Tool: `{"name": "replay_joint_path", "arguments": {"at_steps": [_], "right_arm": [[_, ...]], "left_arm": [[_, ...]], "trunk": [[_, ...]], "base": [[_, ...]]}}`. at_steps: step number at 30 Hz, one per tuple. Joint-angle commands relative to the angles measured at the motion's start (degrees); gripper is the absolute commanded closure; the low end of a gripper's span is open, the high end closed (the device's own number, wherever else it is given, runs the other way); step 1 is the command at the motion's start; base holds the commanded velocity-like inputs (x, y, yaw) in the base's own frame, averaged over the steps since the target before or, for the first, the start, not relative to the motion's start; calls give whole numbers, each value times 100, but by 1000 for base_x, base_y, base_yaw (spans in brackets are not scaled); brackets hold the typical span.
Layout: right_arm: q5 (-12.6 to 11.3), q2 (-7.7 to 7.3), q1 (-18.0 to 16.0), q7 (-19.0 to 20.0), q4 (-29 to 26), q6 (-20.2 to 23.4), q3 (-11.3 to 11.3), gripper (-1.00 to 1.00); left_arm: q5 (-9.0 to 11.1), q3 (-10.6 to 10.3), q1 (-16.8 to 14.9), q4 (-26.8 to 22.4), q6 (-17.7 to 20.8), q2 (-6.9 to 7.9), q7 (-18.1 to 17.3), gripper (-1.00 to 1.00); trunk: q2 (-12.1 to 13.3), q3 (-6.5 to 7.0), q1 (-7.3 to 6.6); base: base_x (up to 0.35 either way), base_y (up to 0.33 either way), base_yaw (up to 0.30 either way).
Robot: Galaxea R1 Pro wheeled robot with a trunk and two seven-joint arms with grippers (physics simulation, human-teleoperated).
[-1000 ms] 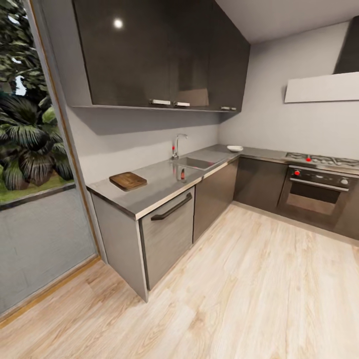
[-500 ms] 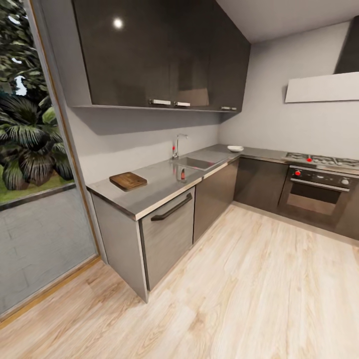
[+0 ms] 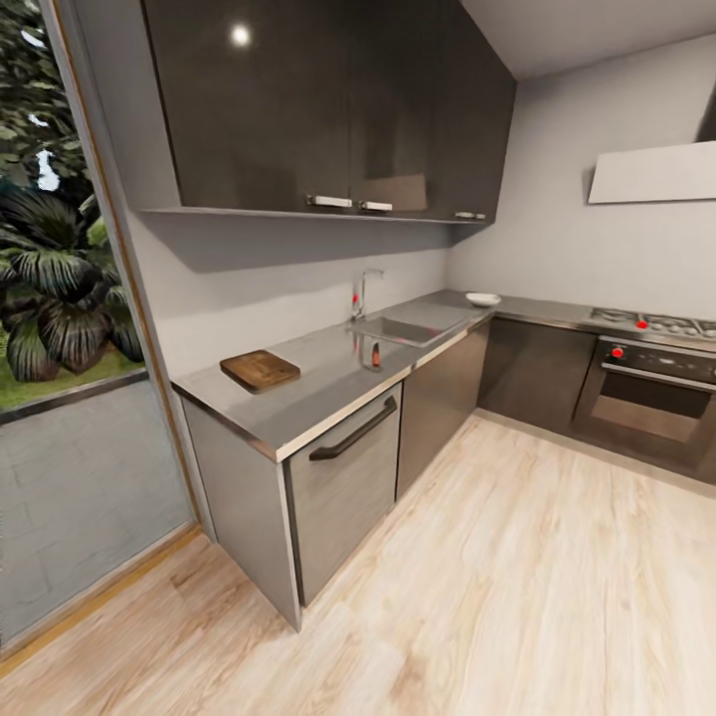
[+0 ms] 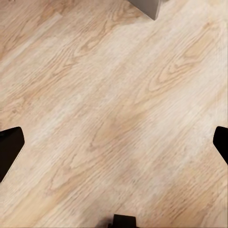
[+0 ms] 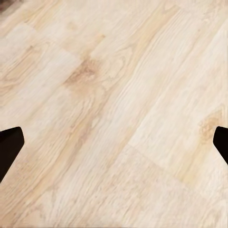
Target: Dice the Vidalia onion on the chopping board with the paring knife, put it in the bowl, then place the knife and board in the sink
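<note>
Rolling closer, view shifted since a second ago: board point(image 3: 261, 370) near countertop's point(image 3: 298, 403) left end, knife point(image 3: 376, 355) by sink point(image 3: 403, 329), bowl point(image 3: 483, 298) at far corner; both grippers point(image 4: 114, 142) point(image 5: 114, 142) spread over floor, empty, nothing grasped yet.

One chopping board point(image 3: 260, 371), one paring knife point(image 3: 376, 355), one bowl point(image 3: 483, 298)

Readable text, labels, brands, numbers, signs: none. Cabinets point(image 3: 328, 99), worktop point(image 3: 318, 383), oven point(image 3: 646, 393) and board point(image 3: 261, 370) carry no legible marking; the oven's red knobs show no readable figures.
</note>
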Motion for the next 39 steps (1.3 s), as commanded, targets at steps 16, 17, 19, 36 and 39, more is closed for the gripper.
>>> {"name": "replay_joint_path", "arguments": {"at_steps": [16, 17, 19, 36, 39], "right_arm": [[5, -169, -3, -18, 3, -15, 4, -100], [14, -135, 30, 15, 36, -49, -5, -100], [12, -124, 96, 62, 101, -75, -4, -100], [14, 7, 183, 41, 267, -180, -6, -100], [14, 8, 182, 38, 267, -182, -9, -100]], "left_arm": [[29, -9, 2, -6, -8, 1, 9, -100], [38, -17, 10, 26, 7, -8, -7, -100], [39, -18, 10, 28, 8, -8, -7, -100], [30, 0, 10, 237, -154, -25, -7, -100], [31, 0, 10, 239, -156, -25, -7, -100]], "trunk": [[-2, -5, 3], [-2, -5, 3], [-2, -5, 3], [-2, -5, 3], [-2, -5, 3]], "base": [[154, 51, 67], [0, 0, 0], [0, 0, 0], [0, 0, 0], [0, 18, 0]]}}
